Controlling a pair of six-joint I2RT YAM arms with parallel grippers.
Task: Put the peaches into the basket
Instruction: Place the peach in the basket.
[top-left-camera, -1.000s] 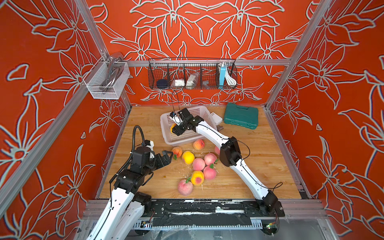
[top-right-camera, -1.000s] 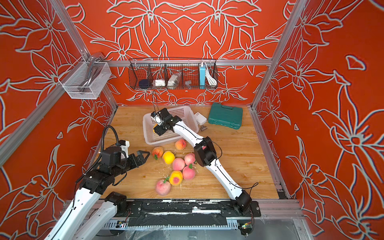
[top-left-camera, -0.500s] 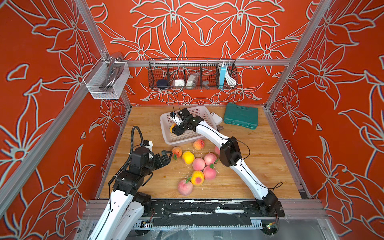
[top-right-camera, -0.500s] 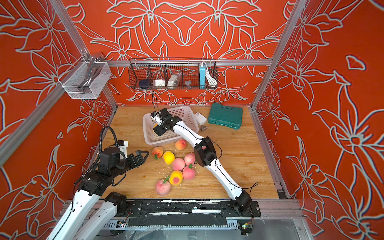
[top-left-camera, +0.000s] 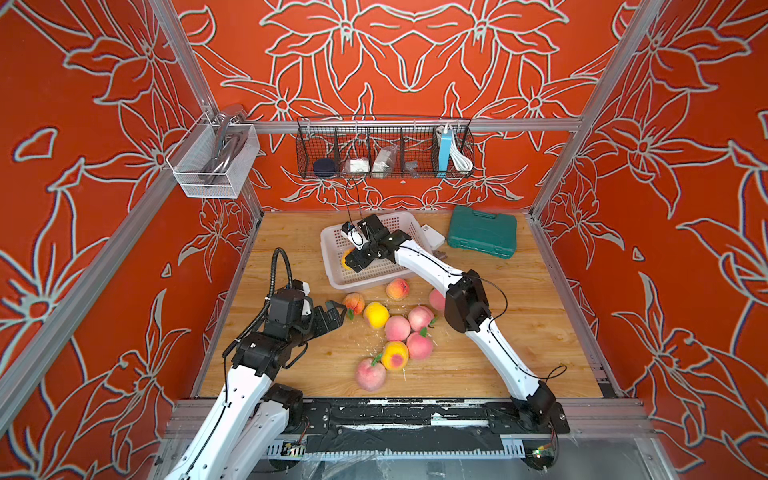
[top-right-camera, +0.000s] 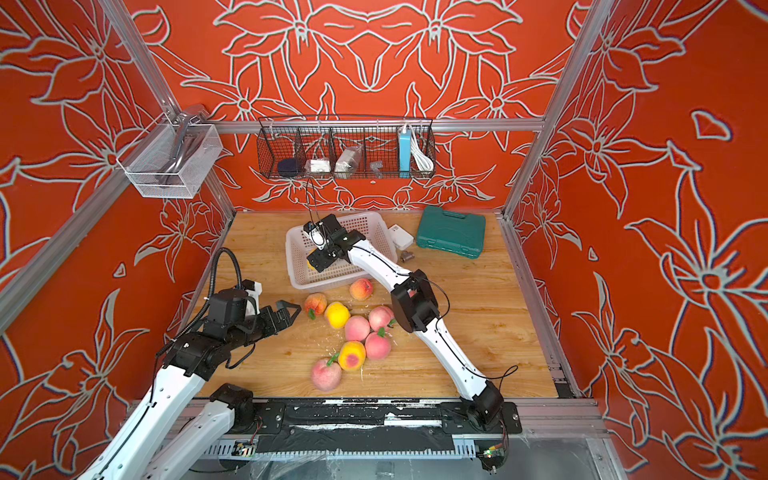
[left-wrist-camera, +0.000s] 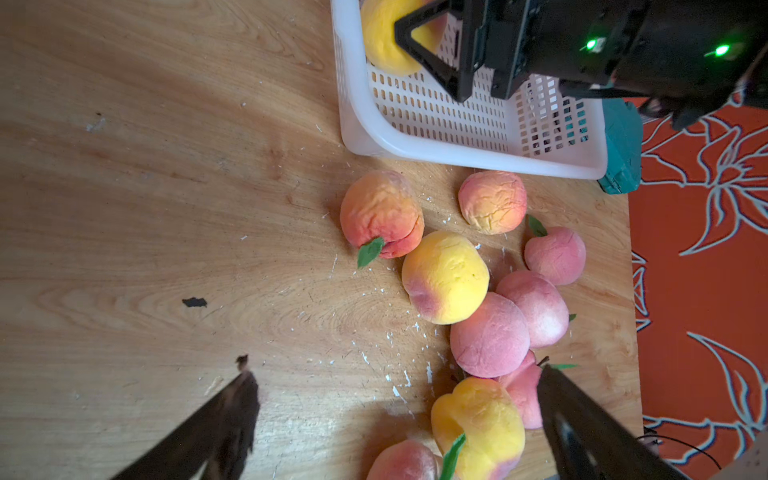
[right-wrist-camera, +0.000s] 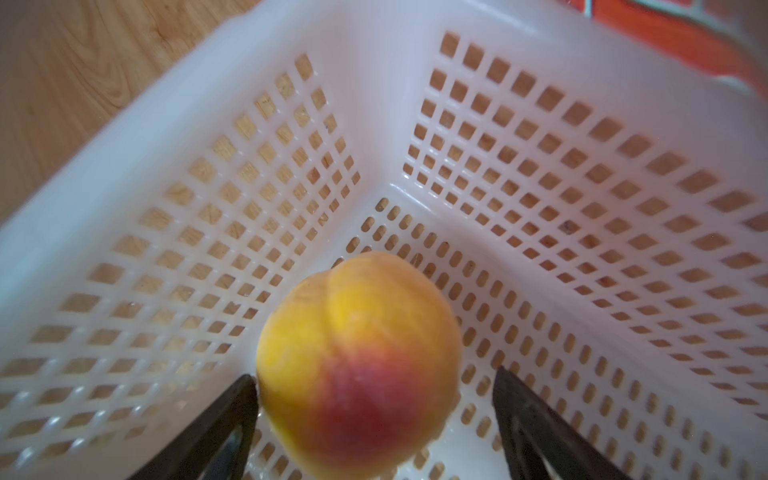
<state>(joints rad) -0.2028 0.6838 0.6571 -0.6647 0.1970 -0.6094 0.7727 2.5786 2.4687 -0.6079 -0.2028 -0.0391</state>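
The white basket (top-left-camera: 353, 286) (top-right-camera: 316, 286) stands at the back of the wooden table. A yellow-orange peach with a red blush (right-wrist-camera: 357, 361) (left-wrist-camera: 382, 41) lies on its perforated floor. My right gripper (right-wrist-camera: 374, 374) (top-left-camera: 353, 262) reaches into the basket and is open, with a clear gap between that peach and one finger. Several more peaches lie loose in front of the basket, among them a yellow one (top-left-camera: 376, 314) and an orange-red one (top-left-camera: 354, 302). My left gripper (top-left-camera: 332, 312) (left-wrist-camera: 395, 372) is open just left of that cluster and holds nothing.
A green case (top-left-camera: 482, 232) and a small white box (top-left-camera: 432, 237) sit right of the basket. A black wire rack (top-left-camera: 384, 149) and a silver mesh box (top-left-camera: 212, 162) hang on the walls. My right arm's elbow (top-left-camera: 467, 307) partly hides a pink peach (top-left-camera: 436, 298).
My right gripper's jaws have spread apart and let go of the yellow-orange peach inside the basket. The left arm has hardly moved.
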